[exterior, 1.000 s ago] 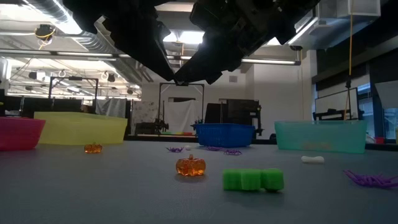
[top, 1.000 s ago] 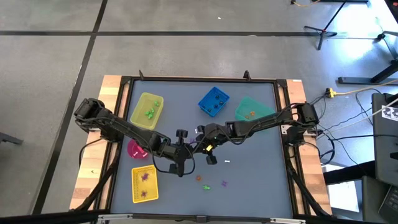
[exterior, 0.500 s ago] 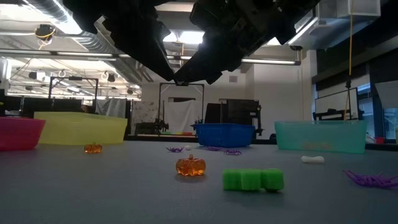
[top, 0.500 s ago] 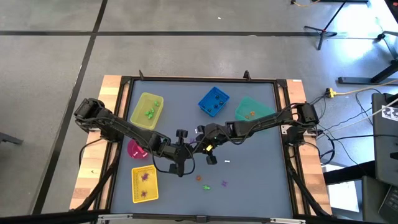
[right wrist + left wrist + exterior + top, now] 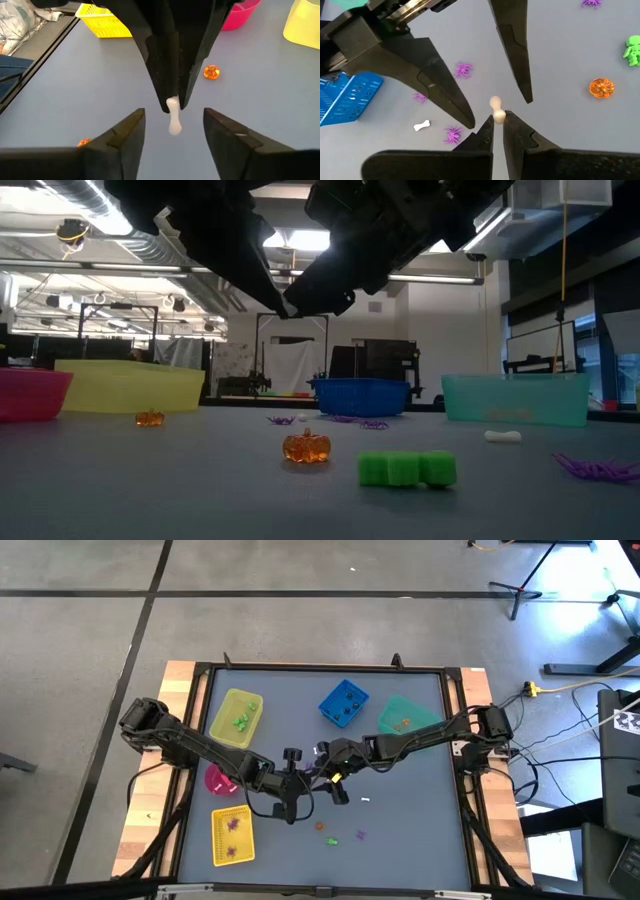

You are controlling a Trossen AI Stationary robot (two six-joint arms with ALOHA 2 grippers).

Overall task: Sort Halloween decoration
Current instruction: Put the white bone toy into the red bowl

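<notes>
Left gripper (image 5: 498, 131): fingers pressed on one end of a small white bone (image 5: 496, 110), held in the air above the table's middle.
Right gripper (image 5: 174, 131): fingers (image 5: 122, 132) spread wide to either side of the bone's free end, not touching it; tips face the left gripper's.

Grey table (image 5: 400, 825), seen from above, clock directions from the meeting grippers:
- pink bowl (image 5: 220, 780), 9 o'clock.
- yellow bin (image 5: 238, 718), 10 o'clock, green trinkets inside.
- blue basket (image 5: 343, 703), 1 o'clock.
- teal bin (image 5: 405, 716), 2 o'clock.
- yellow basket (image 5: 232, 837), 8 o'clock, purple trinkets inside.
- loose trinkets, 5 o'clock: orange pumpkin (image 5: 306, 447), green skeleton (image 5: 407, 469), purple spider (image 5: 596, 469), a second white bone (image 5: 503, 436).

Table edge: wooden frame (image 5: 180, 690).
Room: grey concrete floor (image 5: 300, 610); ceiling lights and stands at the far wall.
</notes>
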